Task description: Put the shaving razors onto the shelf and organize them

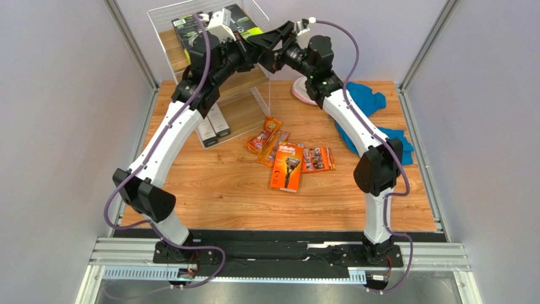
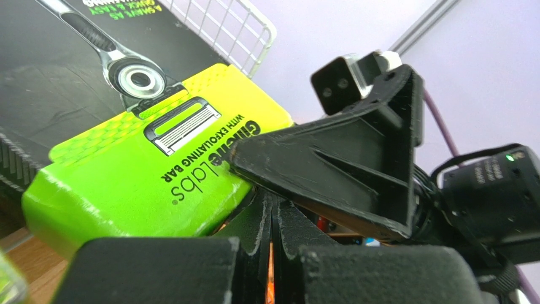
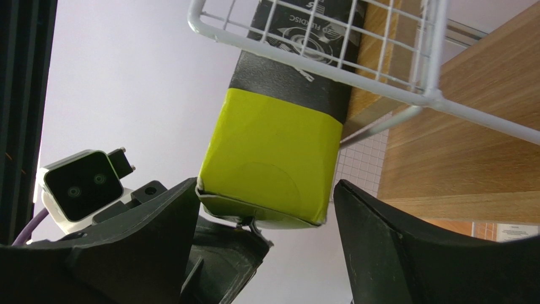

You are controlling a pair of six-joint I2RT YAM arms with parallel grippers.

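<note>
Black pack (image 3: pixel 272 152) sat atop shelf (image 1: pixel 244 114); right hand (image 3: pixel 265 187) splayed around it, left hand (image 2: pixel 272 221) clenched; orange packs (image 1: pixel 286 171) lay unshelved on counter (image 1: pixel 215 196).

Black pack with lime-green end (image 2: pixel 152 164) lies flat on top tier of white wire shelf (image 1: pixel 161 19), lime end overhanging the rim, second black pack (image 1: pixel 187 28) beside it. Two orange Gillette boxes (image 1: pixel 286 171) and two narrow orange blister packs (image 1: pixel 265 136) lie flat, clustered and overlapping, on the table (image 1: pixel 209 190).

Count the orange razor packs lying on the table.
4 on the table: one blister pack, another beside it, a Gillette box nearest its front edge, a second to its right. Overlaps could hide more.
</note>
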